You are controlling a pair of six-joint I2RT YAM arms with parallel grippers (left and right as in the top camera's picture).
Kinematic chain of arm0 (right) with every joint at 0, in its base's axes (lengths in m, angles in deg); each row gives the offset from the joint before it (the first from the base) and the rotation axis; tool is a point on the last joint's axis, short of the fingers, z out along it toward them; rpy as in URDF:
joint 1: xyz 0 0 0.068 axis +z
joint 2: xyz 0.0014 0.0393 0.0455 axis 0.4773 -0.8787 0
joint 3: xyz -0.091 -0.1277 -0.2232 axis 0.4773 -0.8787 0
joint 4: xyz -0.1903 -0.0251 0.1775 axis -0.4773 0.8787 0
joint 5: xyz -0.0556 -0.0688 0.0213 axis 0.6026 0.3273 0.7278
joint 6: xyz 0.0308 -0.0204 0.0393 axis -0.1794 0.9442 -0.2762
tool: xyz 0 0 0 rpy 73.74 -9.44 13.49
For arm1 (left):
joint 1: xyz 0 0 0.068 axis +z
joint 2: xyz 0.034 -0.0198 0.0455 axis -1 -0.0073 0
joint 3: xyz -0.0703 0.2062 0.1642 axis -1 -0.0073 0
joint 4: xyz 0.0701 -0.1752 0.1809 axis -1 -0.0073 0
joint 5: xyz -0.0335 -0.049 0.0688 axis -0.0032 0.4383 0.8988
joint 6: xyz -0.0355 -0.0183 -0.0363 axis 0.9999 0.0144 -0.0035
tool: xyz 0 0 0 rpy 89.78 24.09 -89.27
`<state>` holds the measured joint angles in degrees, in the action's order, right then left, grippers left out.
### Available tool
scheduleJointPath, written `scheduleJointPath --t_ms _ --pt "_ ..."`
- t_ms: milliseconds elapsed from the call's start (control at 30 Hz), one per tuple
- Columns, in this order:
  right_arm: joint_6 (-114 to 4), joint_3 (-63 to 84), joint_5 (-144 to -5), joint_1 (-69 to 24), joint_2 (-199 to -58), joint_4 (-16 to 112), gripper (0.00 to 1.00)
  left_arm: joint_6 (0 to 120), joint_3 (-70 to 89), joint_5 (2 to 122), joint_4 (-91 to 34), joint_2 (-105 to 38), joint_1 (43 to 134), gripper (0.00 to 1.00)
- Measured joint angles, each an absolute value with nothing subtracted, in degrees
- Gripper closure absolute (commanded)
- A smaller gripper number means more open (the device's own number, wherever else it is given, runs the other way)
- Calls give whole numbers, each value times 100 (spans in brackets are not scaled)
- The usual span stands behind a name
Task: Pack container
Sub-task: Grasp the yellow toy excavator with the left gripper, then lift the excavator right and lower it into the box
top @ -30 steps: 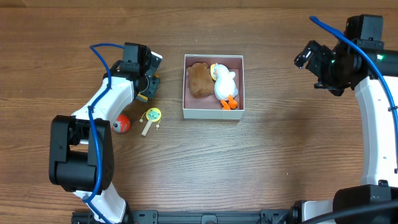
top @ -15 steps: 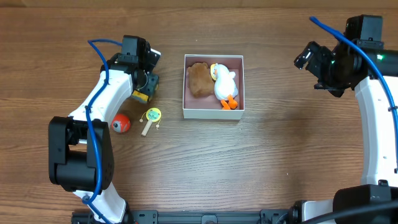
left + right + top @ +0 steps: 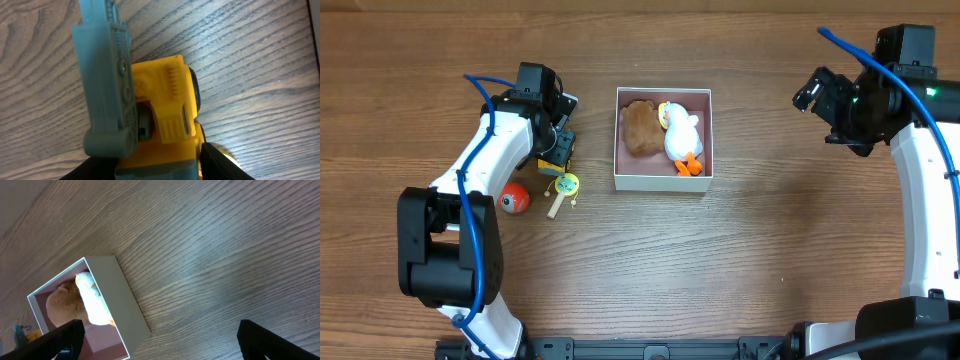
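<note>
Left gripper is seen closed around a yellow toy truck low over the wooden table, well to the left of the container, with a small round rattle just beside the truck and a red ball further left. The container is placed near the middle of the table, and a brown plush and a white duck plush are lodged side by side inside it. The right gripper is held with its jaws spread wide and nothing between them, well apart from the container on its right.
</note>
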<state>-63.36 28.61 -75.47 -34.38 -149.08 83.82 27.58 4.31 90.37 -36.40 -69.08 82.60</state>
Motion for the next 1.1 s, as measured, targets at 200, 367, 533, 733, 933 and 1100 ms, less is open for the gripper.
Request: scheduleJointPath --t_ms 200,367,533,733,933,1100 --pt "-6336 2861 -7547 -3438 -14908 8386 0 3055 520 8978 -3743 -6927 8260 66" --pt "-6336 2861 -7547 -3438 -14908 8397 0 3099 1065 8952 -4595 -7098 8260 67" --pt "-6336 2861 -7549 -3438 -14908 8395 0 3101 2228 8925 -5454 -7142 8197 67" --pt "-6334 2861 -7549 -3438 -14908 8402 0 3200 3443 8711 -6344 -7144 7788 72" --pt "-6336 2861 -7549 -3438 -14908 8434 0 3377 4496 8455 -6562 -7142 6857 78" --pt "-6336 2861 -7547 -3436 -14908 8445 0 2524 4568 8420 -6551 -7153 6022 96"
